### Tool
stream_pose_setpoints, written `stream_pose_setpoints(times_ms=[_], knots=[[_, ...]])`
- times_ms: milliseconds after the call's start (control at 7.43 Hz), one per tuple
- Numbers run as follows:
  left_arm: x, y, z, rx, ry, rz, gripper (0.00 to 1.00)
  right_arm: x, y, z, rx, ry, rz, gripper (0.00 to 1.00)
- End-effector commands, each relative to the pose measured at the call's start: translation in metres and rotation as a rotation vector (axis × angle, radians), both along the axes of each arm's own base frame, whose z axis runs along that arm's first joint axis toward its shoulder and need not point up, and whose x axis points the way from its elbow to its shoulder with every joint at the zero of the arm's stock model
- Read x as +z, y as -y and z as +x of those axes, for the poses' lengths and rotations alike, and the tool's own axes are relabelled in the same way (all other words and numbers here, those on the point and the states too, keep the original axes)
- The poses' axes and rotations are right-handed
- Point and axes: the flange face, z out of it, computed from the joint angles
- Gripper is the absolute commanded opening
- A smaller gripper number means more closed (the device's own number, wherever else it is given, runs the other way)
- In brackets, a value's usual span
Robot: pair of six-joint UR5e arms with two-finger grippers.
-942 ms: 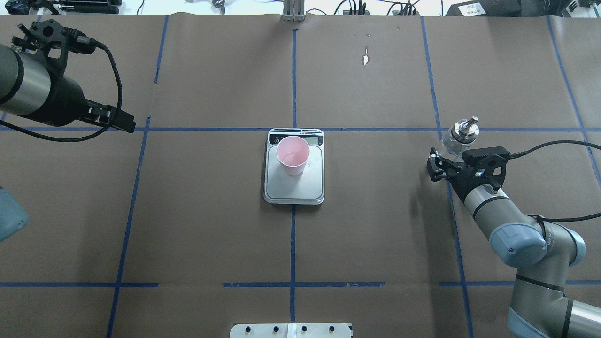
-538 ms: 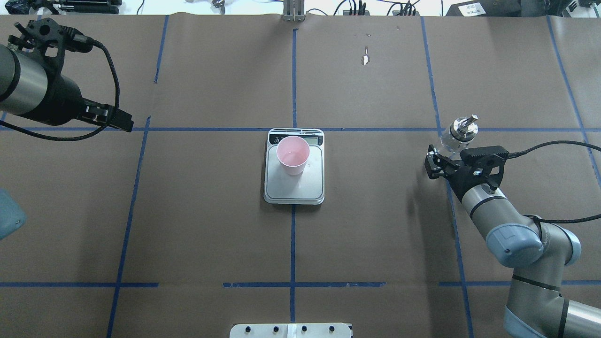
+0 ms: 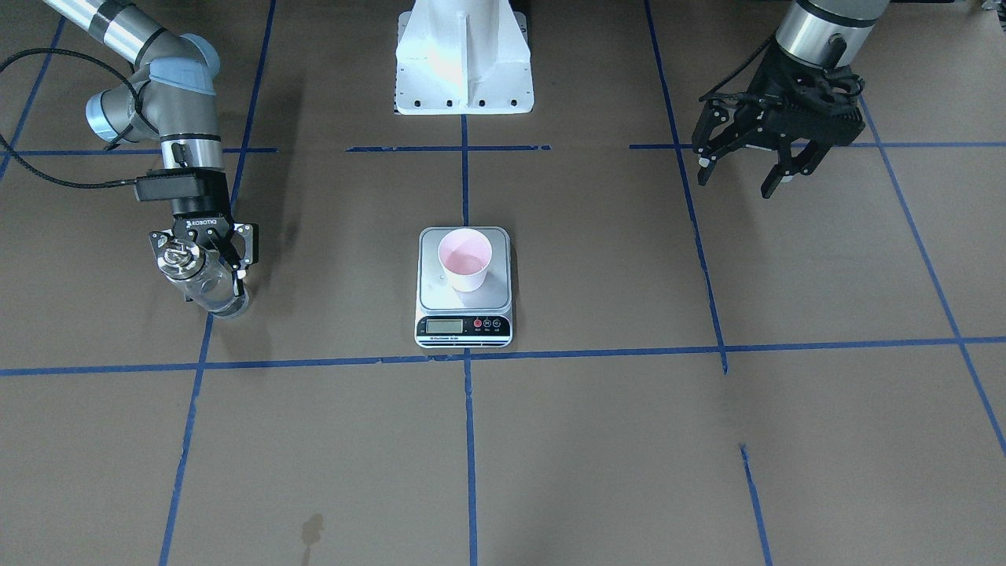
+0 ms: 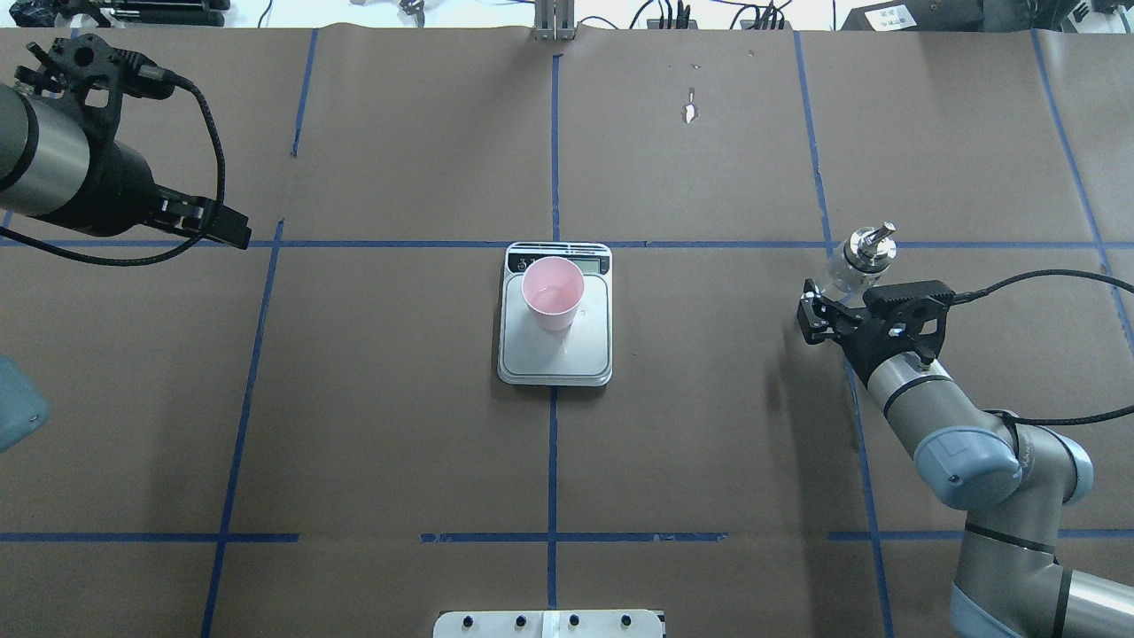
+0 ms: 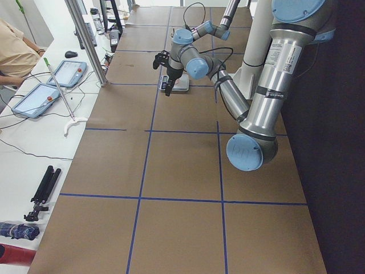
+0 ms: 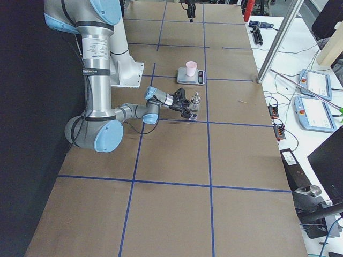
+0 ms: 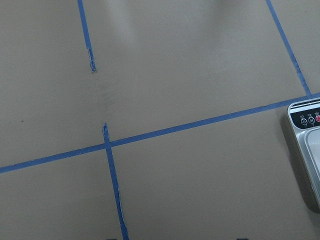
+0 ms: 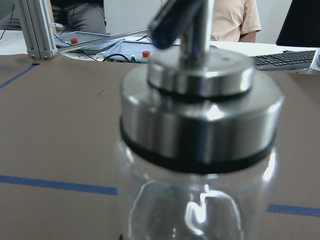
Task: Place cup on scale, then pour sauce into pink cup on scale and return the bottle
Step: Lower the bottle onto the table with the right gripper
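Observation:
The pink cup (image 4: pixel 553 293) (image 3: pixel 464 259) stands upright on the silver scale (image 4: pixel 567 356) (image 3: pixel 440 297) at the table's centre, toward the display end. Off to the right, my right gripper (image 4: pixel 840 289) (image 3: pixel 206 271) is shut on the clear glass bottle (image 4: pixel 852 264) (image 3: pixel 214 289), which is held upright low over the table. The bottle's silver spout cap (image 8: pixel 200 95) fills the right wrist view. The sauce is hard to make out through the glass. At the far left my left gripper (image 3: pixel 739 169) (image 4: pixel 232 229) hangs open and holds nothing. One corner of the scale (image 7: pixel 306 145) shows in the left wrist view.
Brown paper with blue tape lines (image 4: pixel 553 443) covers the table. The robot's white base (image 3: pixel 464 55) sits at the near-robot edge. The paper has a small stain (image 4: pixel 689 112) at the far side. Beyond the far edge are desks with pendants, and a seated person (image 8: pixel 232 20).
My right gripper has barely moved with the bottle in it. The left arm has barely shifted. Cup and scale have stayed put.

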Motion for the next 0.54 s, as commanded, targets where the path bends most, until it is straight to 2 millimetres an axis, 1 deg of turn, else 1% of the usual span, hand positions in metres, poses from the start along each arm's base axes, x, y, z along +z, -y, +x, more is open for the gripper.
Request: stream_pose_setpoints(times_ms=[0, 404], knots=[[0.0015, 0.0006, 0.0005, 0.001, 0.003, -0.001, 0.84, -0.0029, -0.0017, -0.0001, -0.01, -0.001, 0.004, 0.99], [0.0022, 0.0005, 0.0004, 0.001, 0.004, -0.002, 0.84, -0.0029, -0.0054, -0.0033, -0.018, -0.003, 0.005, 1.0]])
